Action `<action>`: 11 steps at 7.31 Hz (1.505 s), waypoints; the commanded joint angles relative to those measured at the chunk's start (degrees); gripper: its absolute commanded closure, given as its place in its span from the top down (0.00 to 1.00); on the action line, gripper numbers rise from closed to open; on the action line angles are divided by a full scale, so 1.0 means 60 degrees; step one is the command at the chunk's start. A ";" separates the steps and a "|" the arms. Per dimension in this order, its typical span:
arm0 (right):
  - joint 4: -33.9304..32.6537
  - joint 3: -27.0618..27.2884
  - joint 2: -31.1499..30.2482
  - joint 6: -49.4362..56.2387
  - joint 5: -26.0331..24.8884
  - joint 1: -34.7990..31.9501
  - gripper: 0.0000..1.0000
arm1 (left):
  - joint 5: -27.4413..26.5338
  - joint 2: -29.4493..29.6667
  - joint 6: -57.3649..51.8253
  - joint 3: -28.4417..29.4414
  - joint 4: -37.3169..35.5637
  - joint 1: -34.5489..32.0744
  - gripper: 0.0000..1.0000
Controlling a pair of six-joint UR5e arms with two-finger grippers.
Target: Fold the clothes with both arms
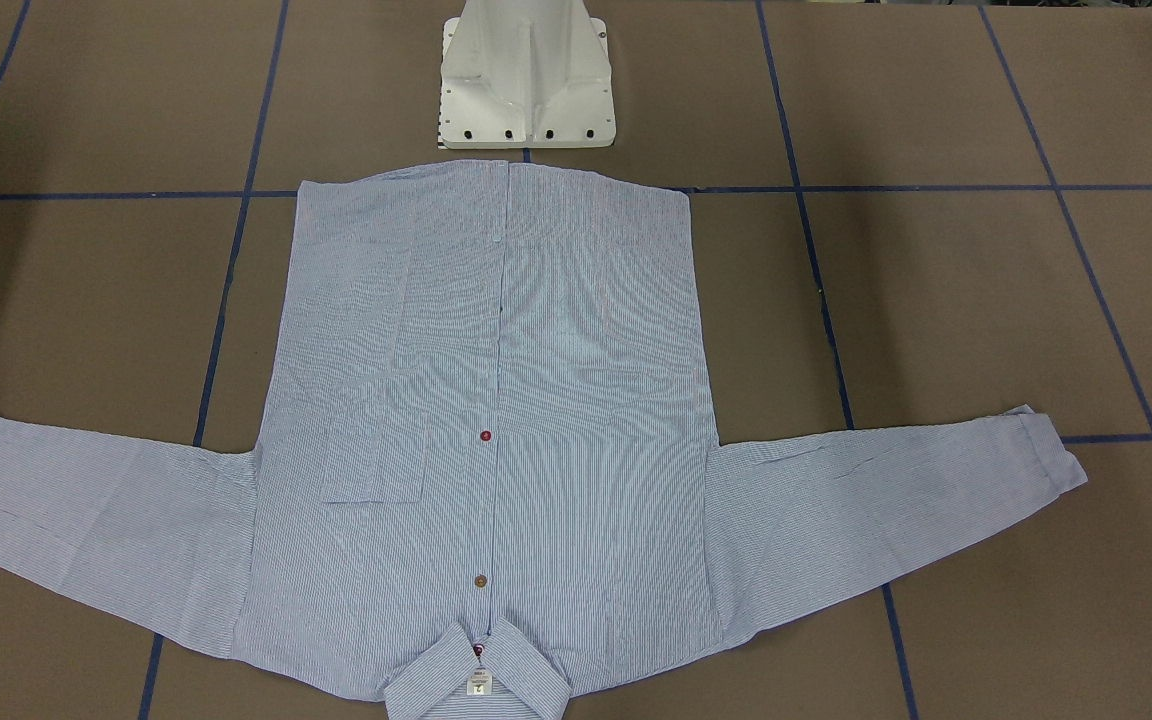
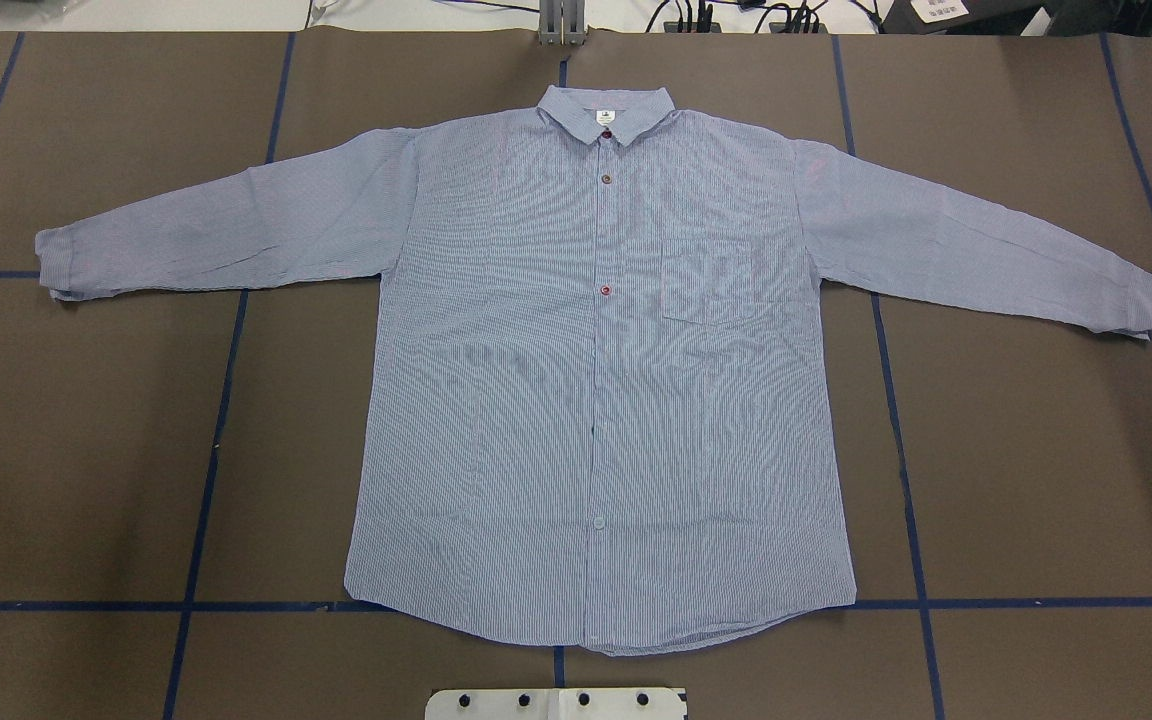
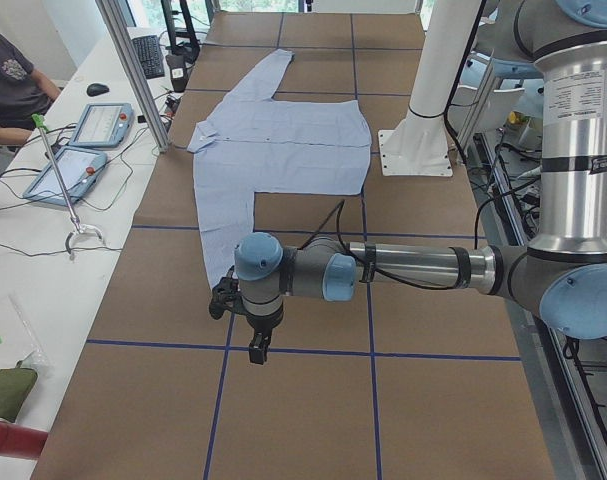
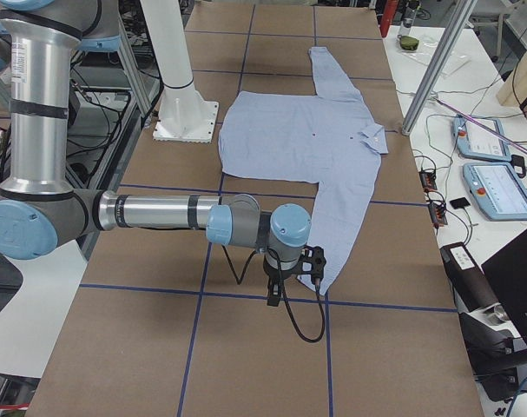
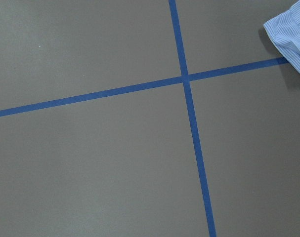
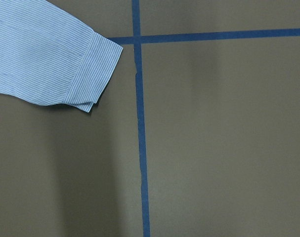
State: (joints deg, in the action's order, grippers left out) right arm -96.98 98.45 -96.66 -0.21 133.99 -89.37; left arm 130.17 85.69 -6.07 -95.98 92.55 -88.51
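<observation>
Overhead exterior: the light-blue striped button shirt (image 2: pixel 596 400) is spread flat for folding; whether left hand (image 3: pixel 257 345) and right hand (image 4: pixel 273 294) are clenched cannot be told.

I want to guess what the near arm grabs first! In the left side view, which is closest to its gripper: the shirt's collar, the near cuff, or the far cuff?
From the left gripper:
1. Near cuff, just beyond the gripper.
2. Collar, at the shirt's middle, on the view's left.
3. Far cuff, near the view's top.
</observation>
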 commanded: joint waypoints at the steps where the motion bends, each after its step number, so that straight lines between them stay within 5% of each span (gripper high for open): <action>1: 0.0007 0.0041 0.0041 -0.0024 0.0007 -0.0046 1.00 | 0.0000 0.0000 0.0001 0.0016 0.0000 0.0000 1.00; 9: 0.0108 -0.0307 0.1066 -0.0200 0.0359 0.0346 1.00 | 0.0161 0.0880 0.0045 -0.0351 0.0673 0.0015 1.00; 11: 0.2541 -0.1562 0.1023 -0.1377 0.0620 0.0480 1.00 | 0.0205 0.1185 0.0045 -0.0423 0.0718 0.0029 1.00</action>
State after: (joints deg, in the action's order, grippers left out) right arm -90.56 93.91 -90.47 -3.61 136.48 -87.19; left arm 131.18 91.69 -5.83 -98.14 96.60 -88.37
